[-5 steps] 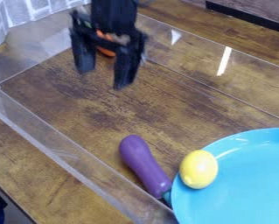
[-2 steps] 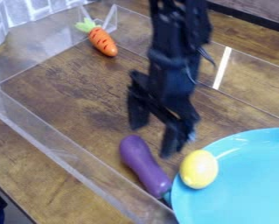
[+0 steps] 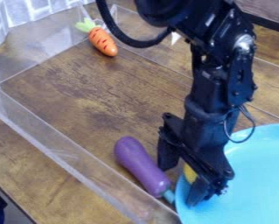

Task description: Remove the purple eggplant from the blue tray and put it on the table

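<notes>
Purple eggplant (image 3: 142, 164) is seen lying on the wood-grain surface (image 3: 94, 96), just beside the left rim of the blue tray (image 3: 261, 166), not on it. Pincer (image 3: 191, 175) is pointed down with the yellow lemon between its jaws, at the tray rim right next to the eggplant's lower end; contact cannot be told. Orange carrot (image 3: 101, 38) is set far back by the clear acrylic wall (image 3: 48, 140)
</notes>
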Available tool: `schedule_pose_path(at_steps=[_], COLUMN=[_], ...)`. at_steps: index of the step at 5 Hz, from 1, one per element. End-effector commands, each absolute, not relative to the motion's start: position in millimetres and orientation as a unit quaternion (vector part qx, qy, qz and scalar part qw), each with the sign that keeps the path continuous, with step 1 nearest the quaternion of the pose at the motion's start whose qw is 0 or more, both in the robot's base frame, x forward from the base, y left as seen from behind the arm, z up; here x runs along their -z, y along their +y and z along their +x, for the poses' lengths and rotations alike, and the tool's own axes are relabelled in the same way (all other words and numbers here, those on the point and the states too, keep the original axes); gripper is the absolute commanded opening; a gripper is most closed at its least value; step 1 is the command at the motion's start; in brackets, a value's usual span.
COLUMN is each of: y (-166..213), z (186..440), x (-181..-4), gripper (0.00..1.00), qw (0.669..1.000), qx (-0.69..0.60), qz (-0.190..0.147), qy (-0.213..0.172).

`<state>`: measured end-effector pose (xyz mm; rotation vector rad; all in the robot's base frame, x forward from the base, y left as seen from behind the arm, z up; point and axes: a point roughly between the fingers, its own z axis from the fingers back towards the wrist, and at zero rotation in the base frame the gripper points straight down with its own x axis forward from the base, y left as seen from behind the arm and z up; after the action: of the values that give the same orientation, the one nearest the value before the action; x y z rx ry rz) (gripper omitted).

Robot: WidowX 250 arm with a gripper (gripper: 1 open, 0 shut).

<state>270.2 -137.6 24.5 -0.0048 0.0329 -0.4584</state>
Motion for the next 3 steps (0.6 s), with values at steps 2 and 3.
schedule_pose_path(at_steps=[2, 3], y=[-136.7, -135.6], z=[276.2, 274.1], x=[-23.5, -21.8], gripper=[1.0, 1.0], qw=[0.982, 0.986], qx=[0.187, 0.168], qz=[-0.01, -0.011], qy=[-0.006, -0.007])
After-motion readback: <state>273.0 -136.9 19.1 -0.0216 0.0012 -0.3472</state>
